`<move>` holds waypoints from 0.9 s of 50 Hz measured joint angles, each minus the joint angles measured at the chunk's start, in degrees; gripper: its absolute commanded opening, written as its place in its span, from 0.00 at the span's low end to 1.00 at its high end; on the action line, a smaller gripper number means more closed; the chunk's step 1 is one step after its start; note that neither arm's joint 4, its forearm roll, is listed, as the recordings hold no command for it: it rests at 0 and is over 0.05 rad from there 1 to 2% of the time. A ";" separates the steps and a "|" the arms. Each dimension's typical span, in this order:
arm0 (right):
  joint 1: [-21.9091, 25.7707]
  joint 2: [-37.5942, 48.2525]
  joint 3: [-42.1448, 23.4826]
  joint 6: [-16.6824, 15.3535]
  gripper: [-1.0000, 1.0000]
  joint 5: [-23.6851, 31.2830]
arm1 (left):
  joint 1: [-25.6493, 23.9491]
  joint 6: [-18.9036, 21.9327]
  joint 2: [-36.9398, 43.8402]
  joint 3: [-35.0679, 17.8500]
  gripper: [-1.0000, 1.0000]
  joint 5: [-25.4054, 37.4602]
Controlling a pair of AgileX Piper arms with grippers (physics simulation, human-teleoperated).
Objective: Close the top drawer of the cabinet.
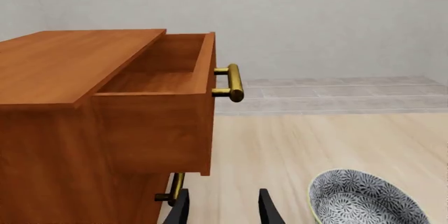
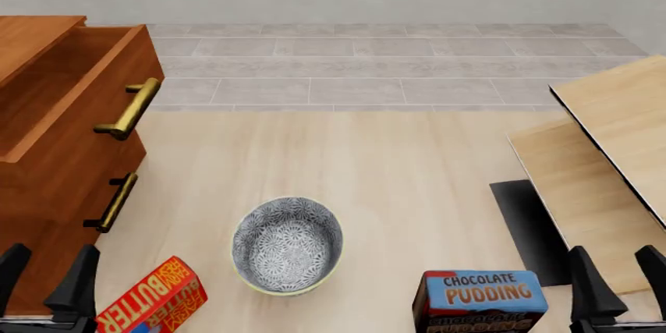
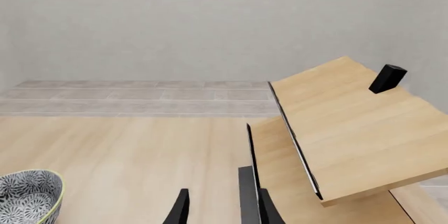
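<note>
Facing you, the top drawer (image 2: 73, 91) hangs open; both grippers spread, empty.
Only your front view shows "CHOCOLATE PUDDING" box (image 2: 479, 300) and "BUTTER" packet (image 2: 156, 299).

top drawer (image 1: 157, 124) pulled out, bowl (image 1: 364, 200) nearby

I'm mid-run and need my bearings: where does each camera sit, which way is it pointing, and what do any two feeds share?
Front view: fixed above and behind the arms, looking forward and down at the table; left gripper and right gripper show at the near edge.
Left wrist view: behind the left gripper, facing the cabinet and its open top drawer.
Right wrist view: behind the right gripper, facing the pale wood boards.
Shared: the patterned bowl appears in all three feeds.
</note>
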 measured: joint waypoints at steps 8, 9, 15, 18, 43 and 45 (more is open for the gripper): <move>-0.51 0.06 0.01 -0.22 1.00 -0.31 | -0.60 -0.39 -0.96 -0.20 1.00 0.88; -0.59 0.06 0.01 -0.25 1.00 -0.34 | -0.73 -0.42 -1.04 -0.21 1.00 0.94; -0.94 0.04 0.01 -0.41 1.00 -0.54 | -1.77 -0.28 -1.28 -0.55 1.00 1.23; -1.07 0.03 0.01 -0.43 1.00 -0.66 | -2.22 -0.09 -1.29 -0.87 1.00 1.47; -2.52 0.74 -0.08 -0.08 1.00 -1.96 | -8.94 11.10 10.50 -7.76 1.00 -5.94; -2.66 0.98 -0.06 -0.05 1.00 -2.21 | -9.59 11.93 11.87 -8.43 1.00 -6.85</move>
